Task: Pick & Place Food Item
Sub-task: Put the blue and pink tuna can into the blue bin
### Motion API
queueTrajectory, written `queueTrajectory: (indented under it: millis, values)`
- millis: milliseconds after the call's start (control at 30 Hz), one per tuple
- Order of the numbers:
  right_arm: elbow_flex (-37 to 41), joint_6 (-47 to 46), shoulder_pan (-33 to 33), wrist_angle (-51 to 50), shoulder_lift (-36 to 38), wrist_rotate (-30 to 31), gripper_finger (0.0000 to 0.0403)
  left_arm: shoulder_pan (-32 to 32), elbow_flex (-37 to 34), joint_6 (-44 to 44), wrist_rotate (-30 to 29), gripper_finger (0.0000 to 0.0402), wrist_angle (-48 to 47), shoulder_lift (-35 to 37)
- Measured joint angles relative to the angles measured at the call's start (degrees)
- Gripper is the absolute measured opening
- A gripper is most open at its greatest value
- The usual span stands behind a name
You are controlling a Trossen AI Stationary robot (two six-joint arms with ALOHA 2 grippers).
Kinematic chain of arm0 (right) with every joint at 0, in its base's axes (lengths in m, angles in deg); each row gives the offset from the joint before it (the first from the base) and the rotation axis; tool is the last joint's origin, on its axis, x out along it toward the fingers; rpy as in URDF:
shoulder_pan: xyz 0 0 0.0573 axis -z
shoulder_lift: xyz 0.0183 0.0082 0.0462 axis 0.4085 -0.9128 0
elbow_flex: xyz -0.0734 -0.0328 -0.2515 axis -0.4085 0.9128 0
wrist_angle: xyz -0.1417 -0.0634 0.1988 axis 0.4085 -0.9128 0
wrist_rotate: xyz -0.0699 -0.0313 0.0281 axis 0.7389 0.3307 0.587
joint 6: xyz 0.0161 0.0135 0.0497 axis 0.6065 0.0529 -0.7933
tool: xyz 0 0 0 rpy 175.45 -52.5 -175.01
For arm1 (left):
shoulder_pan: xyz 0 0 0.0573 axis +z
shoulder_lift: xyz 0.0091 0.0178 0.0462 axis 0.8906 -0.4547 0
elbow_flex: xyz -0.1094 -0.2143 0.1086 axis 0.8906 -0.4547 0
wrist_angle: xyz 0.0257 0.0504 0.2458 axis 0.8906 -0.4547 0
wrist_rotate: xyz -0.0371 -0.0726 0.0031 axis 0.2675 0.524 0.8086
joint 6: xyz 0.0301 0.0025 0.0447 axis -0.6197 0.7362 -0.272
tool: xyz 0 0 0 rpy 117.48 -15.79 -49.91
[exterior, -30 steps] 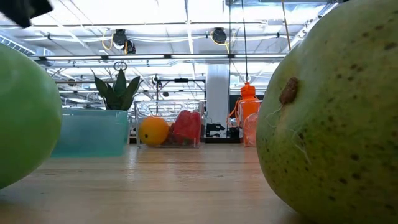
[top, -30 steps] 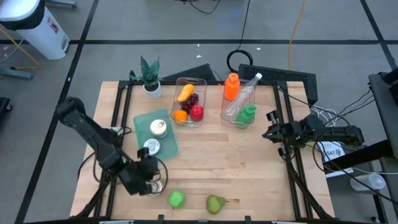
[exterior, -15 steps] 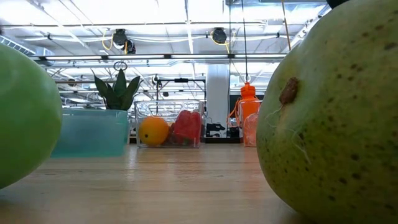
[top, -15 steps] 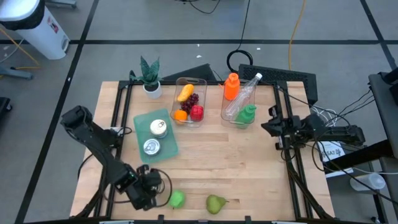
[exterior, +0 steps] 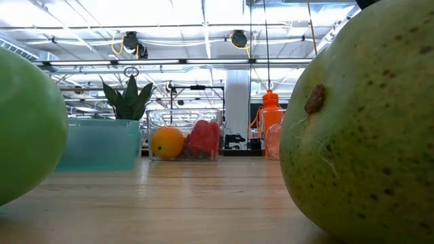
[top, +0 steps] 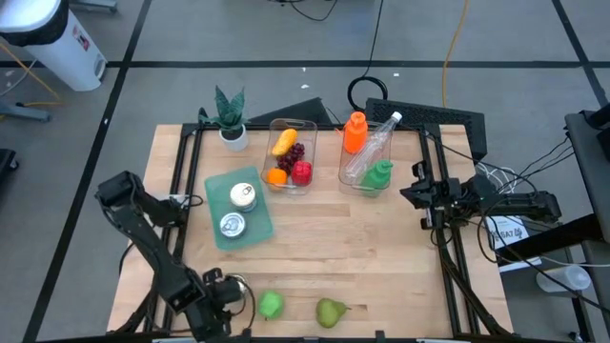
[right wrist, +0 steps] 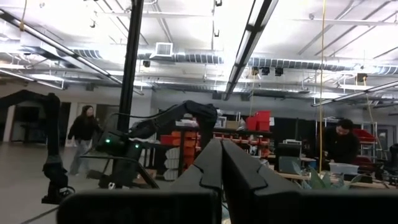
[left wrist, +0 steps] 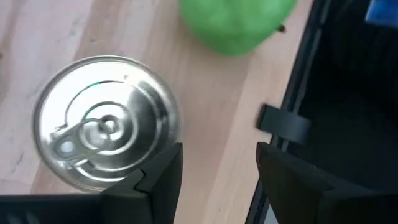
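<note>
1. The left gripper (left wrist: 219,163) is low over the front left corner of the table (top: 362,257), close to the front edge. Its two fingers (left wrist: 163,180) stand apart, and only bare wood and the table's edge show between them, so it holds nothing.
2. The can (left wrist: 106,124) stands on the wood just beside one finger, outside the gap. I cannot tell if the finger touches it.
3. The can is upright: its long axis is vertical and its silver lid faces up. The wrist camera sees the lid as a full circle, with the pull tab lying flat on it.
4. A green apple (top: 271,304) lies near the can, along the front edge toward the middle of the table.
5. A pear (top: 330,311) lies just beyond the apple. It is on its side, its long axis runs along the front edge, and its stem points toward the right arm's side.
6. Farther back on the left there is a teal tray (top: 257,229) with two more upright cans.
7. Behind the tray, a clear bin (top: 311,128) holds mixed fruit.
8. The right gripper (top: 416,195) waits at the right edge of the table with its fingers pressed together, empty.
</note>
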Motion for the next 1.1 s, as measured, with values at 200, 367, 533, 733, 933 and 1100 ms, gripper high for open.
queueTrajectory:
  millis: [200, 367, 533, 733, 933, 1100]
  values:
    - [0.0, 0.9, 0.0, -0.1, 0.0, 0.0, 0.0, 0.7, 9.9, -8.5, -0.5, 0.0188, -13.4, -7.7]
    - [0.0, 0.7, 0.0, -0.2, 0.0, 0.0, 0.0, 0.7, 13.7, -12.3, 0.6, 0.0175, -18.7, -12.9]
    - [0.0, 0.0, 0.0, -0.3, 0.0, 0.0, 0.0, 0.4, 14.0, -9.9, 2.9, 0.0175, -21.0, -15.1]
    - [0.0, -0.2, 0.0, -0.4, -0.1, 0.0, 0.0, 0.0, 13.7, -12.1, 0.2, 0.0175, -23.5, -15.4]
    - [0.0, -0.2, 0.0, -0.6, -0.1, 0.0, 0.0, 4.3, 13.4, -23.3, -2.8, 0.0175, -22.8, -15.9]
    - [0.0, -0.7, 0.0, -0.6, -0.1, -0.1, 0.0, 10.8, 13.3, -35.0, -4.4, 0.0175, -20.1, -16.0]
